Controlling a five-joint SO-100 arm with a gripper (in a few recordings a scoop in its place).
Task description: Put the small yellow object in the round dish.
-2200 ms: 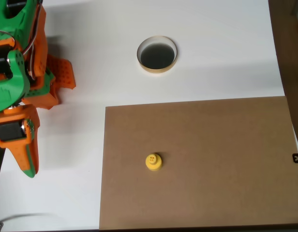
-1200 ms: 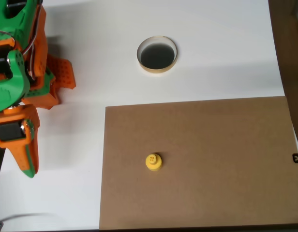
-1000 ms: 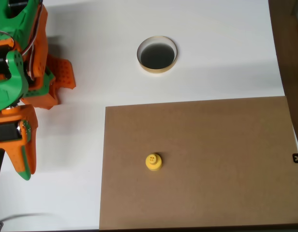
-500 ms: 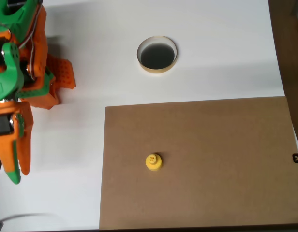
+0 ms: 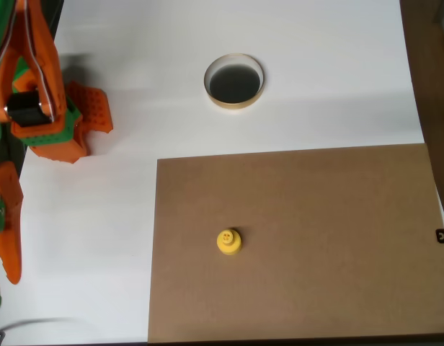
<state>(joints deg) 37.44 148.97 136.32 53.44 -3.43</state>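
At the left edge of the overhead view the tool (image 5: 4, 249) has moved further left and lower than half a second ago, and the frame now cuts it off; I cannot tell if it is released or clenched. The orange-green arm (image 5: 34, 94) stands at upper left. The yellow object (image 5: 228, 241) has not moved, upright on the brown board (image 5: 316, 238), lower centre. The dish (image 5: 234, 81) is at top centre on the white desk (image 5: 135, 86), well apart from it. A dark strip of floor (image 5: 432, 65) runs down the right edge.
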